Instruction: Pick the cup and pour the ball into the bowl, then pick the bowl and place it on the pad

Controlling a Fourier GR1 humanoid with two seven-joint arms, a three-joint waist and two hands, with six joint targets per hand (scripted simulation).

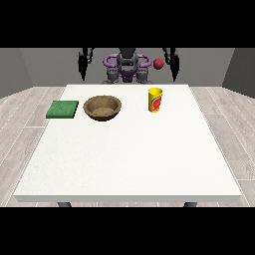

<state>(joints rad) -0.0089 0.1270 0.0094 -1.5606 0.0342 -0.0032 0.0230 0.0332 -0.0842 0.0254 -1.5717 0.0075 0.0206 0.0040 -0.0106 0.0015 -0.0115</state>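
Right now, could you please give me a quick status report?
Both hands raised behind the table, holding nothing. Yellow cup upright, untouched; red ball above it. Bowl beside green pad.

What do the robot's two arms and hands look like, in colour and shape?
Both arms are thin and black, each ending in a small black hand: one at the view's left, one at the view's right. Purple rings show between the arms. No cables or markings can be made out.

No text, brand, number or sign can be read anywhere in the front view. The yellow cup (155,99) on the table (129,159) carries a red and green mark on its side, but no letters can be made out in it. The other things show plain surfaces.
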